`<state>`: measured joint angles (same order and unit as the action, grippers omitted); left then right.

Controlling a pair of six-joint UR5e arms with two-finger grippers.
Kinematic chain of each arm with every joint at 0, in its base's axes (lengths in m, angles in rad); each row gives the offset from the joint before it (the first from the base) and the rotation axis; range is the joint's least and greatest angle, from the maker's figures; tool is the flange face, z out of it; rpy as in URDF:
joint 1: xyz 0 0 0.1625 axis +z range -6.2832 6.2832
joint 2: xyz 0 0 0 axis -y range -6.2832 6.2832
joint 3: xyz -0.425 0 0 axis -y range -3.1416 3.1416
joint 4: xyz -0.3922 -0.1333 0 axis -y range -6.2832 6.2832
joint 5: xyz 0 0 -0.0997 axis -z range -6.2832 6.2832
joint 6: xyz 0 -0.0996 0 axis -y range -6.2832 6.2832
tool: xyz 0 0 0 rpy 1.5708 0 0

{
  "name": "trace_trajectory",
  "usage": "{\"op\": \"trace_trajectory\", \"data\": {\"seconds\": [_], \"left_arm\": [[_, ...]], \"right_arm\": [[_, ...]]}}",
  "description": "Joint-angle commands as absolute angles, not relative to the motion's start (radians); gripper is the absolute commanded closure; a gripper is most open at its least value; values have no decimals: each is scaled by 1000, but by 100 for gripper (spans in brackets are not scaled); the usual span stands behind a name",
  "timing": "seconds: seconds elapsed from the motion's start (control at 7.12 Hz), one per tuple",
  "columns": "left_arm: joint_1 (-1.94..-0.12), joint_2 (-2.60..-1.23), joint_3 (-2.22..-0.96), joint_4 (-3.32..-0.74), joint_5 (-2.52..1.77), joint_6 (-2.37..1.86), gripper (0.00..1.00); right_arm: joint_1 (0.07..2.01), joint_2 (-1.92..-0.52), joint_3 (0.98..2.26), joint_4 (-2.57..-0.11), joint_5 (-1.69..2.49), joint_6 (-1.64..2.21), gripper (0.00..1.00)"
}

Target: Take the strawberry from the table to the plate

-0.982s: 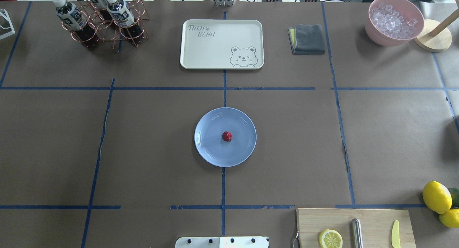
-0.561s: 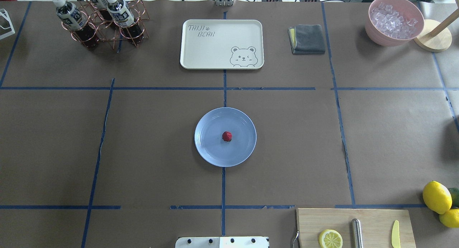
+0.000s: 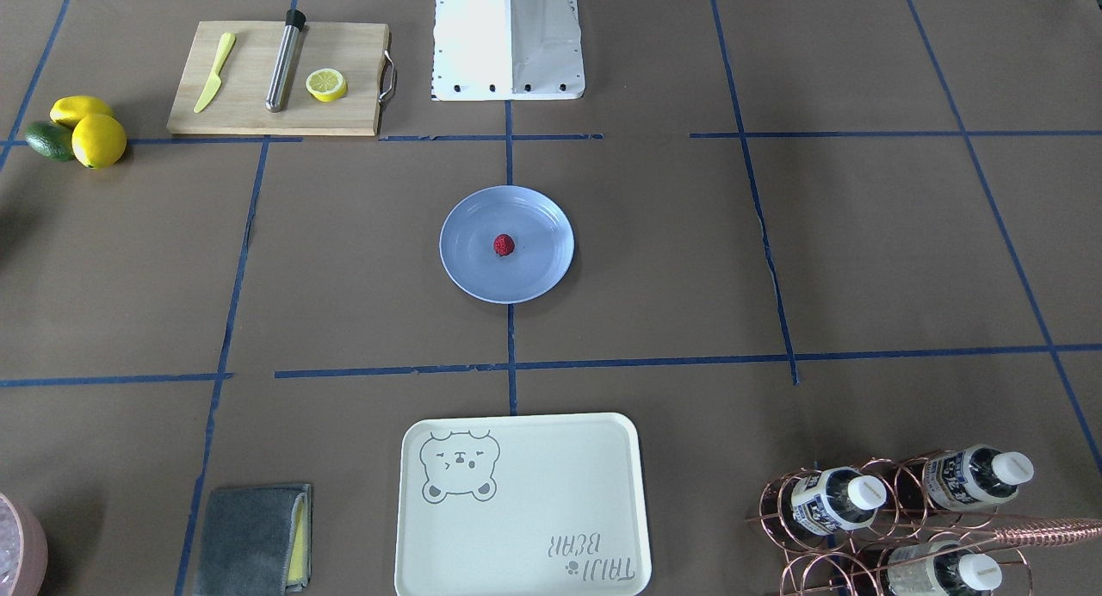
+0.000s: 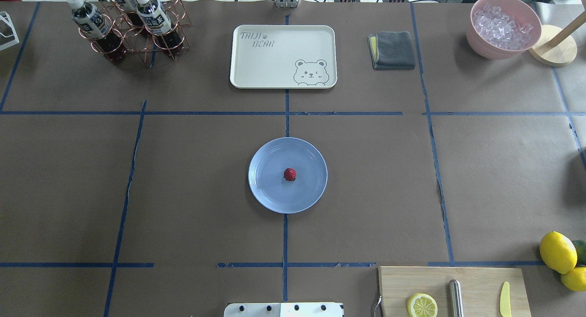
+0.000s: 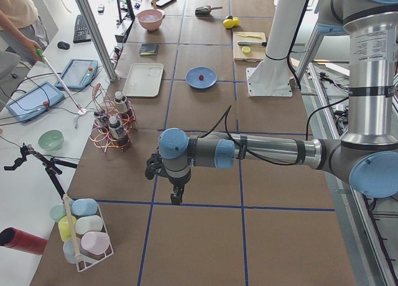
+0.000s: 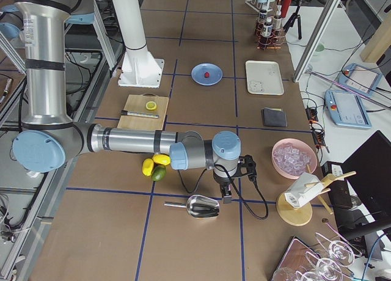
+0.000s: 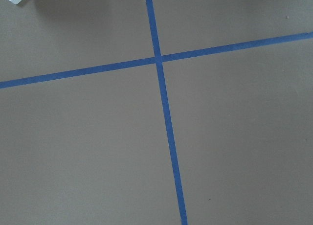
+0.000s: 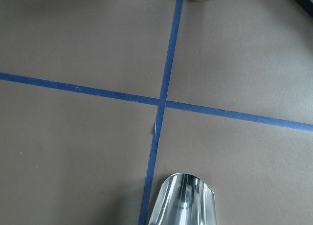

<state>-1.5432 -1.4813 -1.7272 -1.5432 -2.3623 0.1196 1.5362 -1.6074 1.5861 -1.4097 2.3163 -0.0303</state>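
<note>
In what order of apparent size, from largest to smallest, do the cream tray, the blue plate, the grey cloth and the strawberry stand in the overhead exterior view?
1. cream tray
2. blue plate
3. grey cloth
4. strawberry, by far the smallest, lying on the plate

No two look alike in size.

I work in a robotics lab: my desk (image 4: 197, 184) is papered and gridded with blue tape (image 4: 284, 237), with teach pendants (image 5: 78, 73) and a keyboard (image 5: 81, 28) alongside.

table (image 4: 192, 179): matt brown paper, blue tape | plate (image 4: 268, 195): smooth, glossy | strawberry (image 4: 289, 174): bumpy, dull | cutting board (image 4: 480, 285): pale wood | scoop (image 8: 183, 203): polished mirror-bright metal | cloth (image 4: 394, 49): grey fabric | rack (image 4: 132, 28): copper-toned wire
</note>
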Motion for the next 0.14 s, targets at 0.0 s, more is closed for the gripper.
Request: {"op": "trace_trajectory", "data": {"seconds": [0.0], "left_arm": [[-1543, -1482, -1732, -1543, -2362, 120, 0]], "right_arm": [[1536, -1606, 1586, -1410, 2316, -29, 0]]}}
